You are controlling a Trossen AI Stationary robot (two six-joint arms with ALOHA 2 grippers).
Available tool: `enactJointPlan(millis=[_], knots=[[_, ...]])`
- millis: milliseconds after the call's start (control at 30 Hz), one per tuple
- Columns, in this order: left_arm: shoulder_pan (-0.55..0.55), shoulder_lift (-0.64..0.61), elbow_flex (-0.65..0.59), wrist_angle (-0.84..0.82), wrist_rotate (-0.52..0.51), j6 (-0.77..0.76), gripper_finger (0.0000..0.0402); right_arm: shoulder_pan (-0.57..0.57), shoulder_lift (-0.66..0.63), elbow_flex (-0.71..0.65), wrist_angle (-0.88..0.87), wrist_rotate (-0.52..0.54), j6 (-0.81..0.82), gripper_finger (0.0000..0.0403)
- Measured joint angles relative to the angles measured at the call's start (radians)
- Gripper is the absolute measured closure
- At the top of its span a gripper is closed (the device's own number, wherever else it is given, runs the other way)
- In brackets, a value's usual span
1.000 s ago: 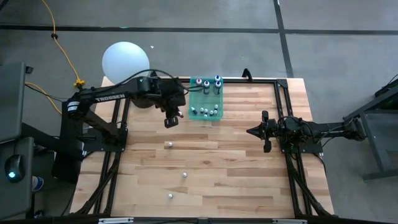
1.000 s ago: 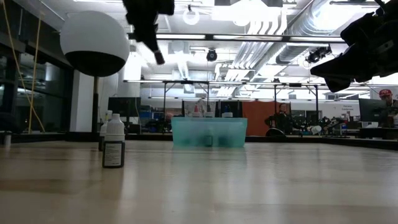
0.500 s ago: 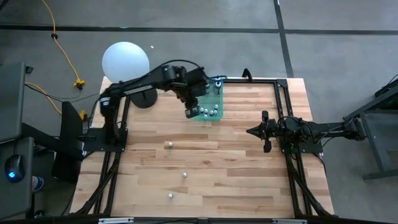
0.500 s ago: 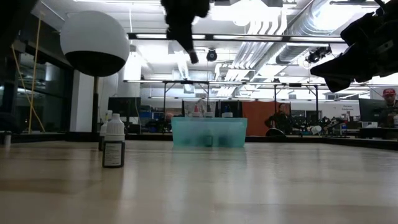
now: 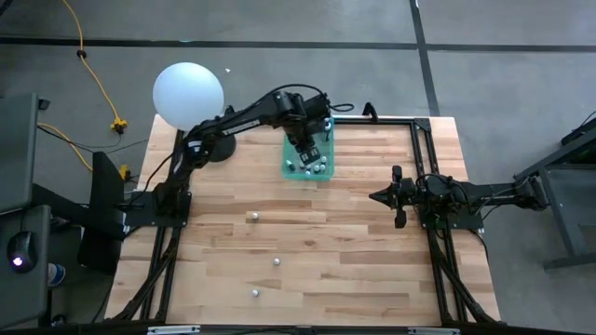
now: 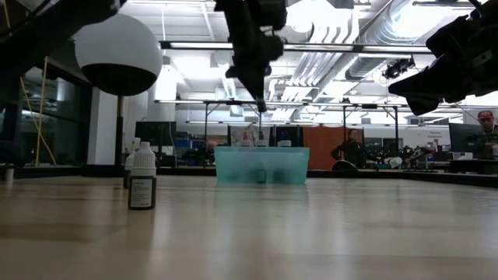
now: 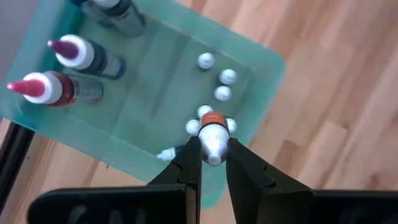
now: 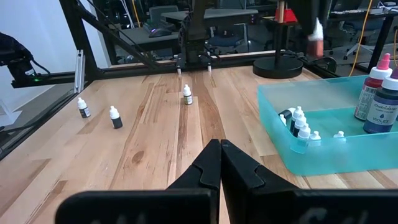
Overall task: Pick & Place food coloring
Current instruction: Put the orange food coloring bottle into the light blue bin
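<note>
The left claw has swung over the bin, gripping a small bottle.

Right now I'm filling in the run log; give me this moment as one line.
left gripper: shut on small bottle, above teal bin | right gripper: shut, idle at table's right | loose bottles on table: three

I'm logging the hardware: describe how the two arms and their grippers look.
Both arms are dark, jointed and slim. The left gripper has two black, wedge-shaped fingers tapering to narrow tips. The right gripper has the same black tapered fingers. In the high view each arm mounts on a black frame along the table edge.
</note>
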Motion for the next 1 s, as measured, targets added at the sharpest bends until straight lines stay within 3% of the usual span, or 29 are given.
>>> enactJointPlan(millis=[467, 633, 1000], knots=[[0.031, 0.157, 0.002, 0.101, -0.035, -0.128, 0.0362, 0.0, 0.0, 0.0, 0.0, 0.0, 0.0, 0.0402], [0.031, 0.195, 0.002, 0.161, -0.091, -0.131, 0.0362, 0.0, 0.0, 0.0, 0.0, 0.0, 0.0, 0.0402], [0.03, 0.248, -0.001, 0.193, -0.109, -0.09, 0.0362, 0.0, 0.0, 0.0, 0.0, 0.0, 0.0, 0.0402]])
